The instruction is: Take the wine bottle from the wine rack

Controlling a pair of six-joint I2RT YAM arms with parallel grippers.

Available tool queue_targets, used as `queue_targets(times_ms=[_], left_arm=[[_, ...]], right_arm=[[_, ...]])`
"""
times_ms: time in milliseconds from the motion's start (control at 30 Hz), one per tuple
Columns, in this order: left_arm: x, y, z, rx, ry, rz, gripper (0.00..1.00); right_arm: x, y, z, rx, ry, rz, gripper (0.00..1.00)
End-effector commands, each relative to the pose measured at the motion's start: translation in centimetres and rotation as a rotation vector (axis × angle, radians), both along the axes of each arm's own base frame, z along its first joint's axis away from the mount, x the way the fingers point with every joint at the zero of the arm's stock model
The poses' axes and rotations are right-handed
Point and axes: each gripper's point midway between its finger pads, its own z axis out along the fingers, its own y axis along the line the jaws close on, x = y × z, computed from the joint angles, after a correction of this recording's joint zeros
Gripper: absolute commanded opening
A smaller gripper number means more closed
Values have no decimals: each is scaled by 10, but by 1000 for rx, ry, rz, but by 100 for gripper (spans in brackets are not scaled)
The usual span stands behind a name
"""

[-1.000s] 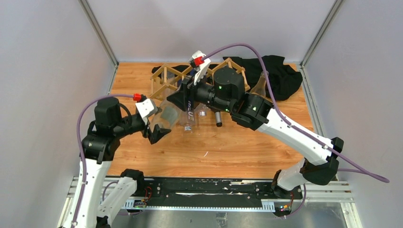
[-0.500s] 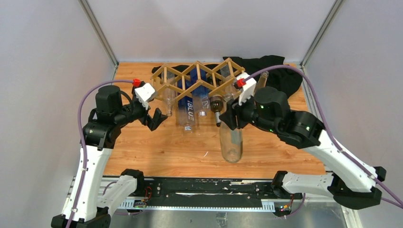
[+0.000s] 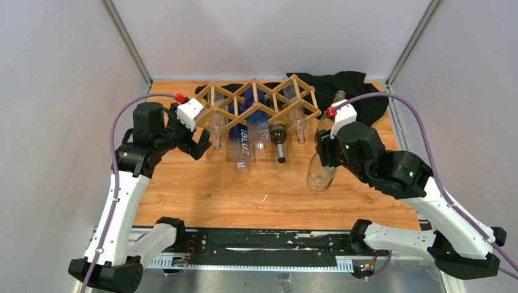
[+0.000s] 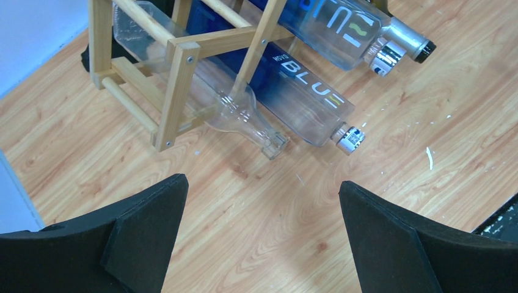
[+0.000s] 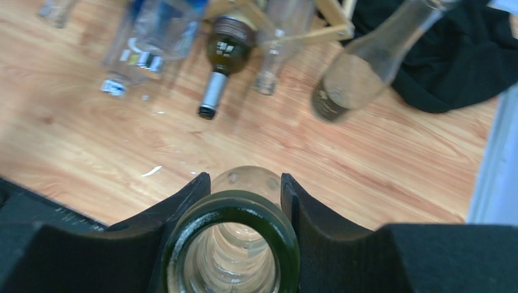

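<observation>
**Location.** The bottle (image 3: 319, 171) is out of the rack (image 3: 256, 101). It hangs neck-up in the right gripper (image 3: 324, 151), near the rack's right front corner. It tilts slightly. Its base is low over the table (image 3: 244, 195); contact cannot be confirmed.

**Handling.** Treat the bottle as clear, empty glass.
- It is rigid and fragile, and probably slick.
- Most of its weight lies in the body, below the grip, so expect it to swing if you move quickly.
- Hold it at the neck. In the wrist view the fingers (image 5: 177, 213) clamp both sides of the neck, with the mouth facing the camera.
- The fingers run across the glass, not along it, but the bottle could still slide downward. Lower it gently.

**Right arm.** The arm reaches forward over the right half of the table, with the wrist pointing more sideways than down at the bottle.

**Left arm.** The elbow is raised and bent. The left gripper (image 3: 198, 145) hovers beside the rack's left end with its jaws wide apart and empty. It faces a clear bottle neck (image 4: 250, 125) that protrudes from the rack.
</observation>
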Motion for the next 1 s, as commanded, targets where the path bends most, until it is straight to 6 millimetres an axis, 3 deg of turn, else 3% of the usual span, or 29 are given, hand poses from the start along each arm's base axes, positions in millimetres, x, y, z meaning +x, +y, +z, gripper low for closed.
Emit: queue_targets(times_ms=[0, 267, 500, 700, 967], left_arm=[[5, 8, -2, 24, -12, 36, 100], [5, 10, -4, 38, -14, 42, 100], [5, 14, -4, 49, -16, 55, 100], [6, 16, 0, 58, -24, 62, 100], [10, 18, 0, 67, -26, 75, 100]], right_arm=[[23, -35, 26, 48, -122, -214, 0], [49, -59, 12, 23, -107, -362, 0], [78, -93, 0, 11, -132, -533, 0], [107, -122, 2, 40, -147, -642, 0], [148, -148, -20, 44, -135, -747, 0]])
